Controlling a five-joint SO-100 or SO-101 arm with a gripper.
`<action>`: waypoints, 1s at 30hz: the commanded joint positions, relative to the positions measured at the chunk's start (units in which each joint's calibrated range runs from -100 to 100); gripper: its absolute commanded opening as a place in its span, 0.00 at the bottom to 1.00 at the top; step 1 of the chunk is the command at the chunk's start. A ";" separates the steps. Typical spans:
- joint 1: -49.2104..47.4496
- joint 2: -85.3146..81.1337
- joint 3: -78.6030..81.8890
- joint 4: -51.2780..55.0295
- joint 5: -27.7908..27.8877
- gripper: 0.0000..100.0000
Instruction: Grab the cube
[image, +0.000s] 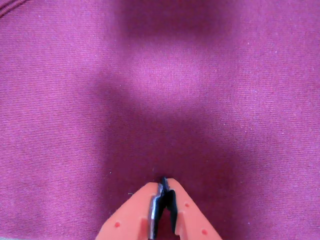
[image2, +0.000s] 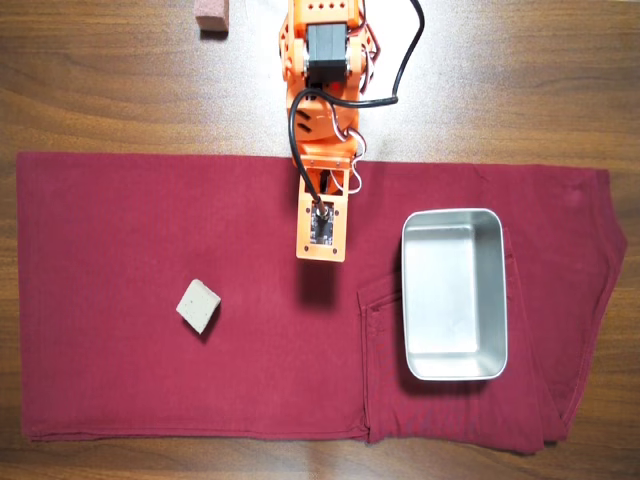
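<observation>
Orange arm fwd, pincer (image: 164, 186) closed, empty, pointing down.

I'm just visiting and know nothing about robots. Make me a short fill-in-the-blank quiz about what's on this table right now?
1. In the overhead view, the cube lies on the ____ cloth.
2. The metal tray holds ____.
3. In the overhead view, the cube lies to the ____ of the gripper.
4. The pinkish block sits on bare ____, off the cloth.

Missing words: red; nothing; left; wood
</observation>
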 joint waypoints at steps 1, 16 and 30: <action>0.37 0.47 0.28 1.03 -0.24 0.00; 0.37 0.47 0.28 1.03 -0.24 0.00; 10.45 6.15 -3.46 -7.08 -0.15 0.03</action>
